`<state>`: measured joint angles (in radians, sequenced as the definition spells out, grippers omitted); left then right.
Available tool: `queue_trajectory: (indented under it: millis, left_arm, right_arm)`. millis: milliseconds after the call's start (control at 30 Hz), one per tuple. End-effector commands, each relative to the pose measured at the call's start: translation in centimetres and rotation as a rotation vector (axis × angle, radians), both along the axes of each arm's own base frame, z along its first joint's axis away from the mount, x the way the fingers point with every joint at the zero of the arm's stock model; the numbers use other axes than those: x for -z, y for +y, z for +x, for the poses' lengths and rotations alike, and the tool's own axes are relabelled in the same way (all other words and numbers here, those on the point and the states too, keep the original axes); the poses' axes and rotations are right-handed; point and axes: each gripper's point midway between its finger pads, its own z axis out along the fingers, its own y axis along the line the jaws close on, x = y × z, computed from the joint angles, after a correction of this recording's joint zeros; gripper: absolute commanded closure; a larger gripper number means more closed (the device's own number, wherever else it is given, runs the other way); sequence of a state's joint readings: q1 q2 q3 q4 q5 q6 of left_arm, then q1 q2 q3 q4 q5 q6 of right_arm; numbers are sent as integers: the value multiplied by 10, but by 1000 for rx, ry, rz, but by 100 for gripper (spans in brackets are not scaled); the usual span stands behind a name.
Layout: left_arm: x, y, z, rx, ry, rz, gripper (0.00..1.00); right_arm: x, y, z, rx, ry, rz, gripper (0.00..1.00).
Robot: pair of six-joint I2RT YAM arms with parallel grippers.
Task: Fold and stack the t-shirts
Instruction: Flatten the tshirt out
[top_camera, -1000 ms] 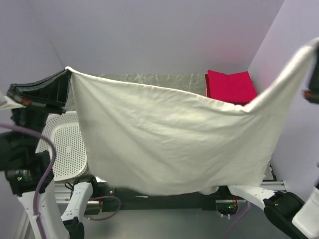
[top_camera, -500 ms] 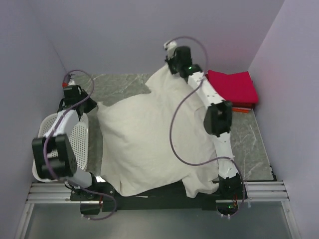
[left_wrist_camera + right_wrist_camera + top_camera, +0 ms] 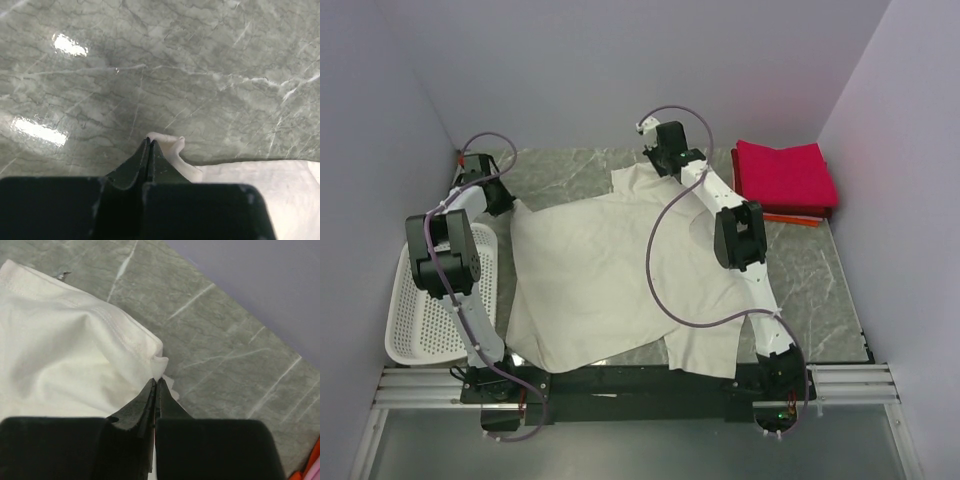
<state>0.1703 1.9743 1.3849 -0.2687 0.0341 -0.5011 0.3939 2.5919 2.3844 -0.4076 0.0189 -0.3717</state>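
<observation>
A large cream shirt (image 3: 610, 270) of soft, lightly creased cloth lies spread across the middle of a glossy grey-green marble-patterned table (image 3: 570, 170). Its outline is uneven, and its near edge hangs over the table's front.

At the far right corner, a crimson shirt (image 3: 784, 172) sits folded into a neat square. A thin edge of an orange-red shirt (image 3: 792, 217) shows beneath it. A white perforated plastic basket (image 3: 425, 320) with rounded corners stands at the left, close beside the cream shirt.

The left gripper (image 3: 149, 145) has its dark fingers pressed together on a small puckered fold at the cream shirt's far left edge, low over the table. The left arm is bent sharply at the elbow above the basket, with the forearm reaching away from the base.

The right gripper (image 3: 155, 385) is pinched on the far corner of the cream shirt, just past a stitched hem. The right arm stretches nearly straight from its base at the near right to the far middle of the table, crossing over the cloth. A purple cable (image 3: 660, 280) loops beside it.
</observation>
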Motion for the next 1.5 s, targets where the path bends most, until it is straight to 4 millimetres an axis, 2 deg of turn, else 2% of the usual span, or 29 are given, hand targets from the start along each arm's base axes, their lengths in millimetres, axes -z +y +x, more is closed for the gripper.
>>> queue_trajectory:
  millis: [0,67,133,233,267,300,400,433,633,733,900,933,1000,1033,1100,1133,1200,1233,1267,1300,1333,1367,1467]
  left_arm:
    - [-33,4,14,15,-72,39,100]
    - [-40,5,15,18,-82,45,100]
    - [-55,1,16,42,-121,42,100]
    - [-72,-1,16,59,-170,49,100]
    - [-85,1,15,54,-204,62,100]
    - [-90,2,14,46,-217,75,100]
    - [-107,4,17,47,-262,88,100]
    - [-113,4,19,51,-270,87,100]
    - [-103,8,16,41,-251,86,100]
    - [-100,18,15,19,-250,96,100]
    - [-93,34,22,-8,-235,89,100]
    - [-83,35,24,-8,-215,88,100]
    - [-82,38,30,-4,-211,94,100]
    - [-69,39,30,-3,-179,91,100]
    - [-65,40,36,6,-177,96,100]
    - [-52,40,37,11,-147,91,100]
    - [-49,41,45,21,-142,86,99]
    - [-35,40,46,26,-115,77,100]
    - [-30,41,47,28,-104,76,100]
    - [-32,43,52,20,-108,83,100]
    - [-23,44,52,16,-91,83,100]
    - [-23,47,54,8,-90,92,100]
    - [-21,59,56,-32,-70,129,100]
  right_arm:
    - [-75,-16,14,38,-125,61,100]
    - [-75,-17,14,40,-125,57,100]
    - [-80,-22,14,49,-128,67,100]
    - [-99,-28,15,56,-149,95,100]
    - [-105,-31,15,60,-158,101,100]
    - [-124,-28,13,42,-181,128,100]
    - [-142,-24,7,-6,-201,173,100]
    - [-141,-20,5,-18,-199,182,100]
    - [-138,-9,2,-60,-175,217,100]
    - [-143,-14,4,-59,-190,213,100]
    - [-164,-26,9,-45,-235,219,100]
    - [-164,-27,9,-43,-237,220,100]
    - [-163,-34,10,-37,-237,217,100]
    - [-163,-35,10,-37,-239,216,100]
    - [-161,-39,11,-30,-238,215,100]
    - [-161,-43,13,-21,-244,214,100]
    - [-165,-44,16,-16,-251,224,100]
    - [-165,-47,18,-13,-252,228,100]
    - [-161,-47,19,-13,-248,230,100]
    - [-161,-48,21,-11,-253,230,100]
    - [-160,-50,23,-7,-255,229,100]
    - [-156,-50,25,-4,-255,221,100]
    - [-155,-62,34,42,-272,214,100]
